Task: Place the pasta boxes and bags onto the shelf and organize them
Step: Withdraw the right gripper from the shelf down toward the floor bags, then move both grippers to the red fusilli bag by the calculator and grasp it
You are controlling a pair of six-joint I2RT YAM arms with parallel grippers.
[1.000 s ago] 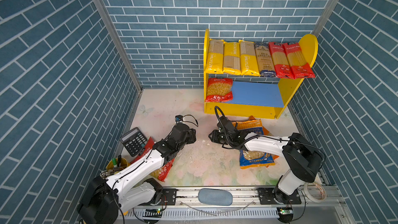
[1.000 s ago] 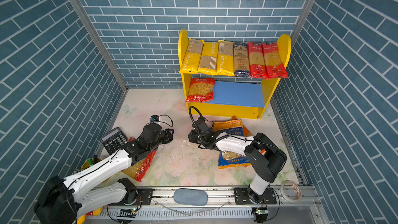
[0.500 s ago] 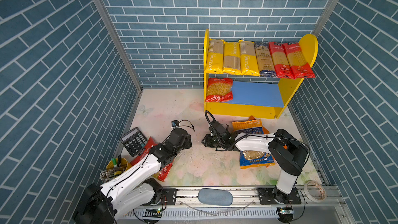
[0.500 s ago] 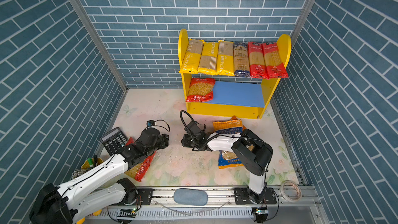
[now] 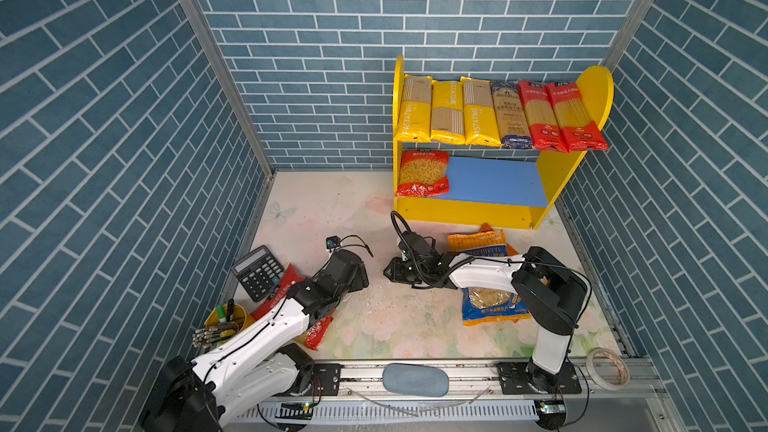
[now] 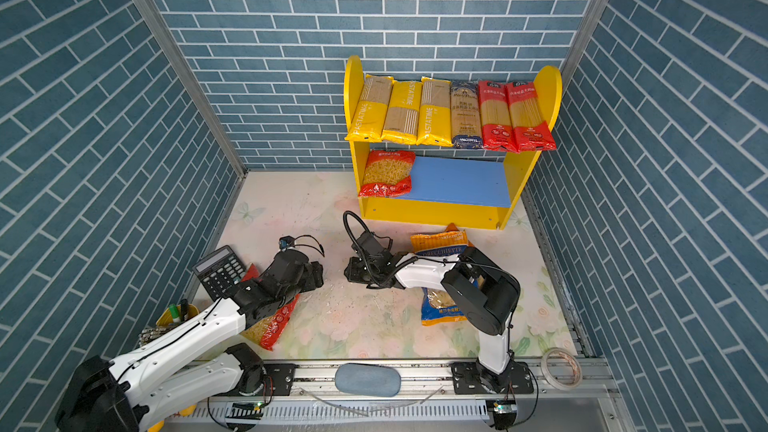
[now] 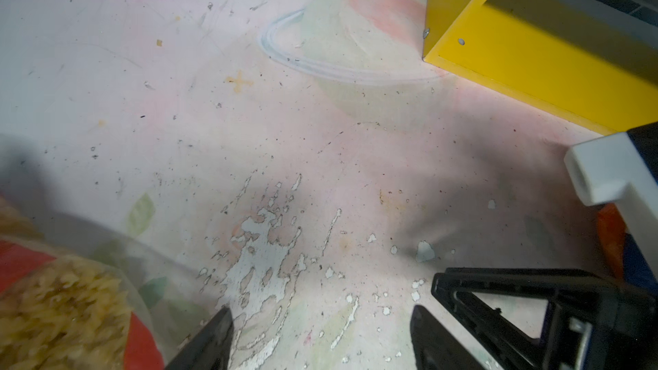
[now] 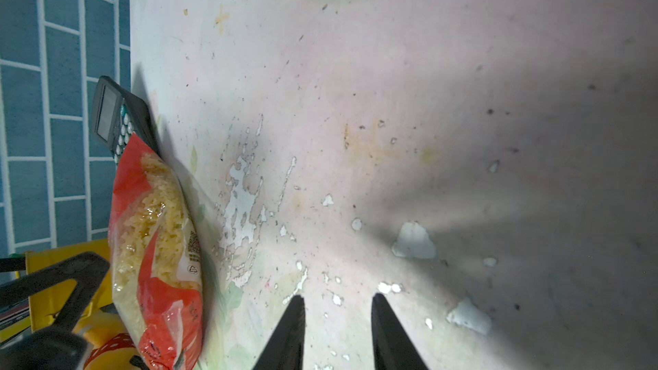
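**Shelf** (image 5: 461, 213) (image 6: 432, 213): stands at the upper right of the floor mat in both top views, backed against the brick wall.

**Upper board:** six long packs side by side, front ends past the board's edge. From frame left they are three yellow-tan PASTATIME packs (image 5: 446, 114), one blue spaghetti bag (image 5: 512, 118) and two red spaghetti bags (image 5: 536, 118).

**Lower board:** one red short-pasta bag (image 5: 422, 172) lies at the left end.

**Floor, right of centre:** orange bag (image 5: 476, 238) and blue ORECCHIETTE bag (image 5: 494, 305) overlap, partly under the right arm.

**Floor, lower left:** second red bag (image 5: 318, 330) lies partly under the left arm, one corner touching the calculator (image 5: 257, 272).

**Left gripper** (image 7: 320, 338) (image 5: 360, 275): jaws wide apart with nothing between them, low over bare mat.

**Right gripper** (image 8: 336, 332) (image 5: 392, 273): jaws parted with a narrower gap and nothing between them, low over bare mat.

**Relation:** the two grippers face each other at lower centre of both top views, near but apart.
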